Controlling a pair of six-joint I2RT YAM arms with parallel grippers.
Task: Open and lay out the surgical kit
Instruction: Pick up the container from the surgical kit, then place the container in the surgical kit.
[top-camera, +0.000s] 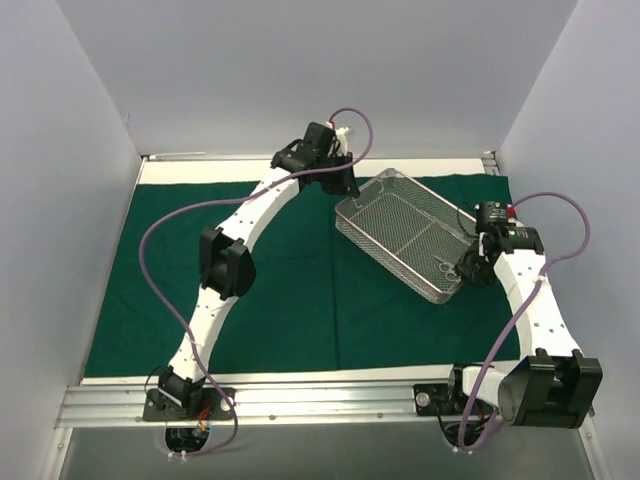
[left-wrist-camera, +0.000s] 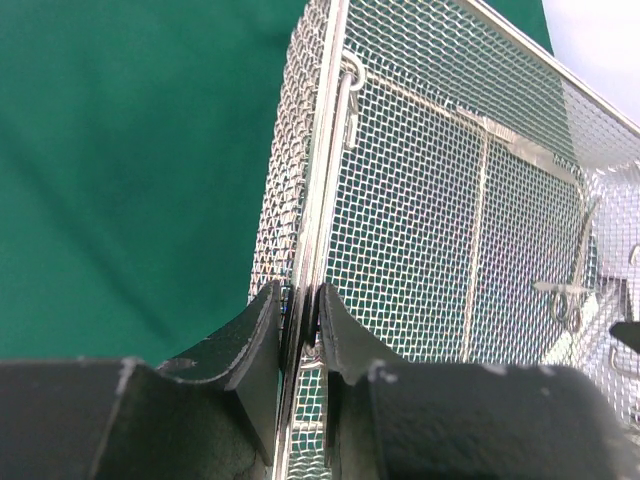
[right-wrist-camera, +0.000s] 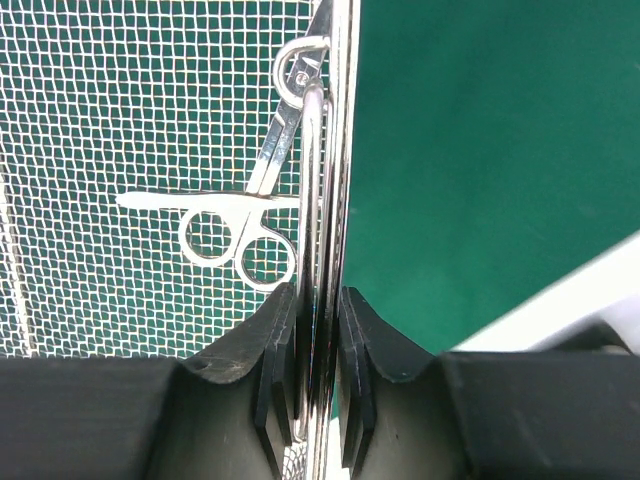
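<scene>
Apparently the step in hand is positioning the mesh tray: left fingers and right fingers each pinch an opposite rim of it at the far right of the drape, so next both arms should move together, level.

Scissors in tray, near-right end; tray on drape, far right.

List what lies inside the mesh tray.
Steel scissors lie in the tray by the right claw, which hides that corner; anything else is too small to name.
</scene>
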